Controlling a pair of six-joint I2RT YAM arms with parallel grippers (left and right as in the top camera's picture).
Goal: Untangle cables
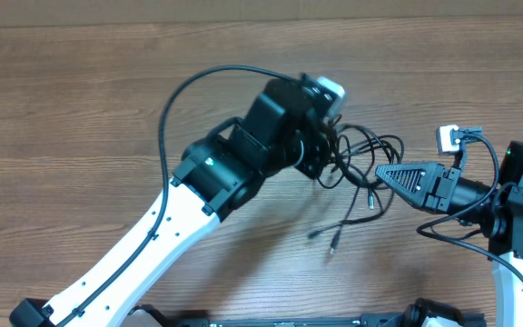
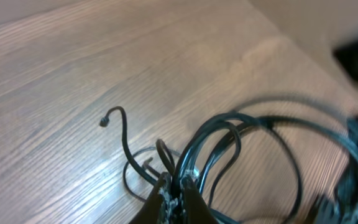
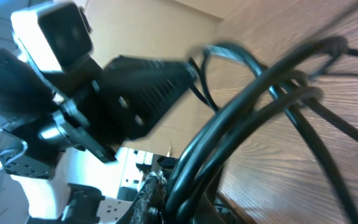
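Observation:
The cables (image 1: 363, 159) are thin black cords tangled in a bundle at mid-table, between my two grippers. Two loose ends with small plugs (image 1: 332, 243) trail toward the front. My left gripper (image 1: 332, 154) is shut on strands at the bundle's left side; its wrist view shows the fingertips (image 2: 178, 185) pinching looped cables (image 2: 229, 134), and a free end with a plug (image 2: 104, 119) curls above the wood. My right gripper (image 1: 381, 173) is shut on strands at the bundle's right side; its wrist view shows thick-looking cable loops (image 3: 260, 106) running between its fingers (image 3: 185, 199).
The wooden table (image 1: 80, 118) spreads all round. The left arm (image 1: 152, 236) crosses from the front left, with its own thicker black cable (image 1: 175, 100) arching above it. The right arm (image 1: 516, 200) sits at the right edge. The left wrist camera (image 3: 55, 31) shows in the right wrist view.

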